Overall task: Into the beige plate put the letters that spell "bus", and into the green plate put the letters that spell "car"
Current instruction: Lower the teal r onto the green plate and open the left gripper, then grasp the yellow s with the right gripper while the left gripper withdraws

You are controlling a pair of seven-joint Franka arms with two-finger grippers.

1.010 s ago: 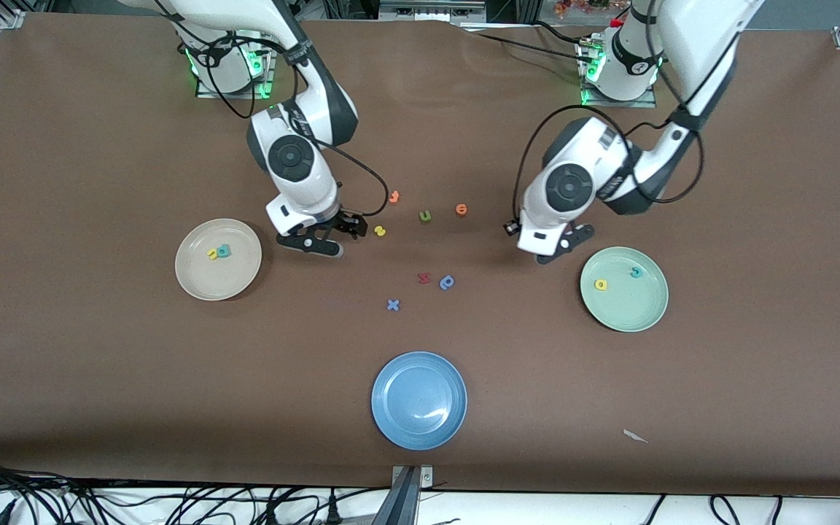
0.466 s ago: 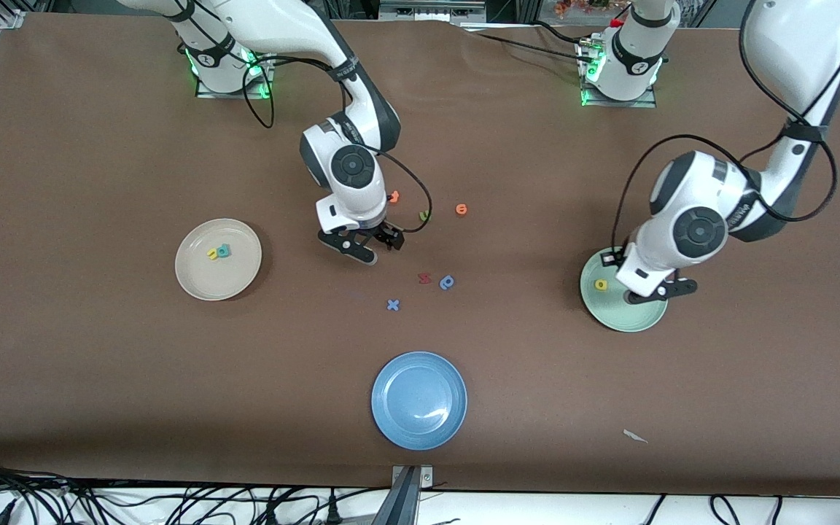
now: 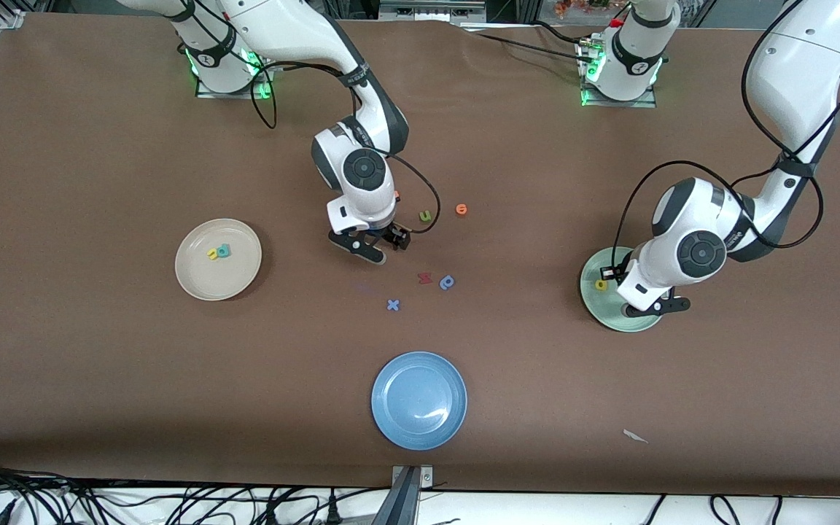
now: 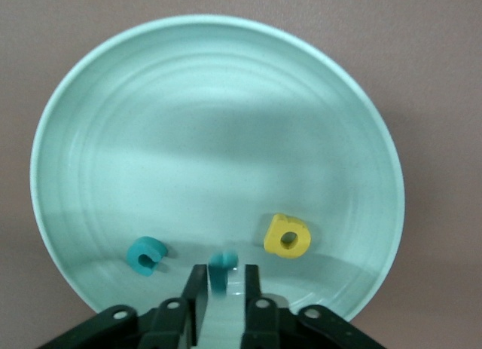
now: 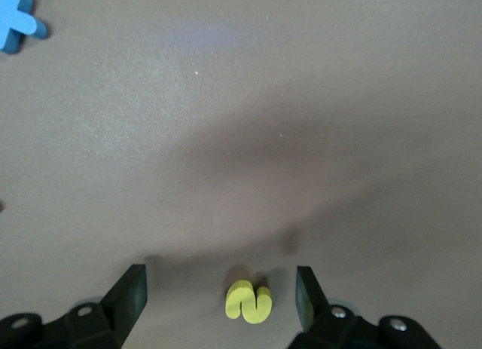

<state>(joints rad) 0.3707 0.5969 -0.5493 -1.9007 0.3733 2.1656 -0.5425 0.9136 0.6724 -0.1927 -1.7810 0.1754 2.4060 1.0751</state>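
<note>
Yellow s (image 5: 248,302) lies flat on the brown table (image 3: 99,379), right between the spread fingers (image 5: 129,295) of the right gripper (image 3: 380,244), touching neither; those fingers stand wide apart on either side of it. Over at the left arm's end, the left gripper (image 4: 224,285) hangs above the green plate (image 4: 218,108), its fingers close together with the thin light-blue r (image 4: 223,267) standing between the tips. Teal c (image 4: 144,255) and yellow a (image 4: 287,235) lie in that plate, one on each side of the r. At the right arm's end, the beige plate (image 3: 201,281) holds the yellow u (image 3: 212,254) and teal b (image 3: 224,251), touching. Spare letters dot the middle of the table; a blue plate (image 3: 418,400) sits nearest the front camera. No writing can be read.
</note>
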